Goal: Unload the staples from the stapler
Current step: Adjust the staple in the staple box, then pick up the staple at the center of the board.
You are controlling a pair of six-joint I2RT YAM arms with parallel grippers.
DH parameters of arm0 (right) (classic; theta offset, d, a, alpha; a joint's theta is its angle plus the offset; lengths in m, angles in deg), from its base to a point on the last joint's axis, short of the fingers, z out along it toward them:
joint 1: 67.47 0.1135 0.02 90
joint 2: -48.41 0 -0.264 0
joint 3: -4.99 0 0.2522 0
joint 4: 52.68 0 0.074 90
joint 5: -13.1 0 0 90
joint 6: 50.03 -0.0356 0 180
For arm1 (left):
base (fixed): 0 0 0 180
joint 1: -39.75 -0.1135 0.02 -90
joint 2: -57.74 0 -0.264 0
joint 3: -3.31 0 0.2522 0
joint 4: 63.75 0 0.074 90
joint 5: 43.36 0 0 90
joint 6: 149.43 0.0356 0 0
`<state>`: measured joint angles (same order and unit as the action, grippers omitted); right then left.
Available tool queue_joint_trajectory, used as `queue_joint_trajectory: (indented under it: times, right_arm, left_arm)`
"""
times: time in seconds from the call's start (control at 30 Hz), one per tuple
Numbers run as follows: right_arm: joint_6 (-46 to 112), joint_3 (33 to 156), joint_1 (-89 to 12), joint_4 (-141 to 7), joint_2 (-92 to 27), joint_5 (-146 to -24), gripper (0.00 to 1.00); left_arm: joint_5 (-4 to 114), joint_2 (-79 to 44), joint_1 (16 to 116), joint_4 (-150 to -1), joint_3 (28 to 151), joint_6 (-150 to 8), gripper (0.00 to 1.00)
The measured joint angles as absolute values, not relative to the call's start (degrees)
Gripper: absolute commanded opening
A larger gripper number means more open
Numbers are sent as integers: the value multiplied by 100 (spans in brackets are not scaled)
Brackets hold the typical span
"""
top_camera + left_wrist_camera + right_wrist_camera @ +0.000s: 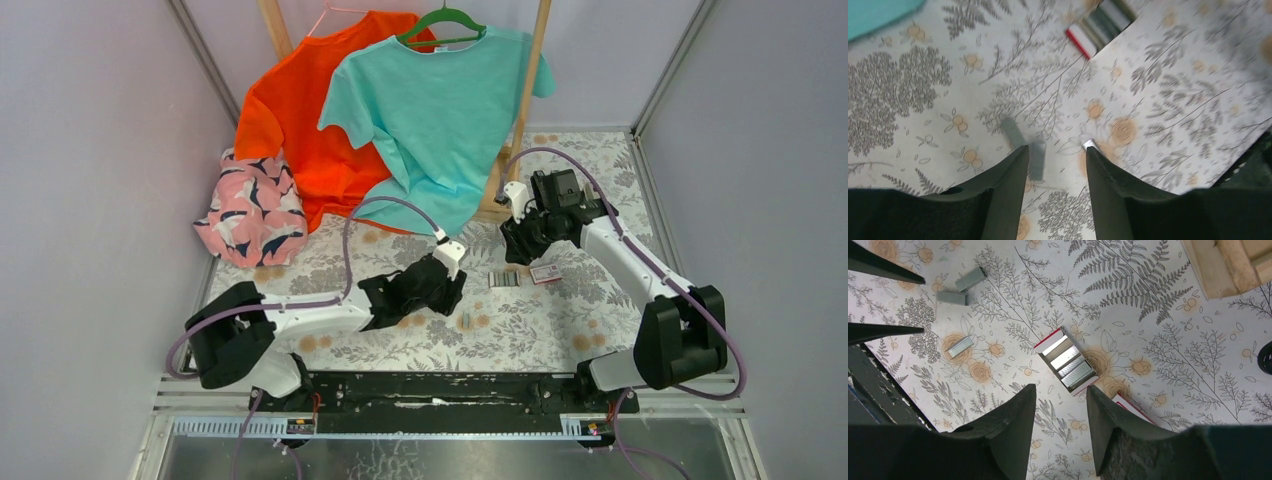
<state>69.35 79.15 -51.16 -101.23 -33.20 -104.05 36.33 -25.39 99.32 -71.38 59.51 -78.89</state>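
**Top view:** The left pincer (452,292) sits low over the counter (600,310). The right pincer (522,243) is well beyond it, and one open tray (505,279) lies between the two. No stapler can be made out.

**Left wrist:** The pincer is apart and empty. Three strips of staples (1037,160) are present, one just beside a finger, one slightly ahead and one partly behind the other finger. Risk: closing from here may catch a strip slantwise, so that it flicks away or snaps.

**Right wrist:** The pincer (1060,387) is apart and empty. Three loose strips lie ahead and off to one side. One tray sits directly ahead, holding about three rows. One sleeve (1129,407) is partly hidden behind a finger.

Staples (952,298) on the table (1173,315), before the box tray (1066,361) (lid (545,273) rightward)
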Motion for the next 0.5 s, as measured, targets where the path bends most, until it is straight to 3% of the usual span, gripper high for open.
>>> queue_joint_trajectory:
  times: [0.5]
  right_arm:
    - [7016,7889,-5109,-10125,-3250,-10508,49]
  left_arm:
    - [3596,-3568,9932,-8511,6624,-7592,49]
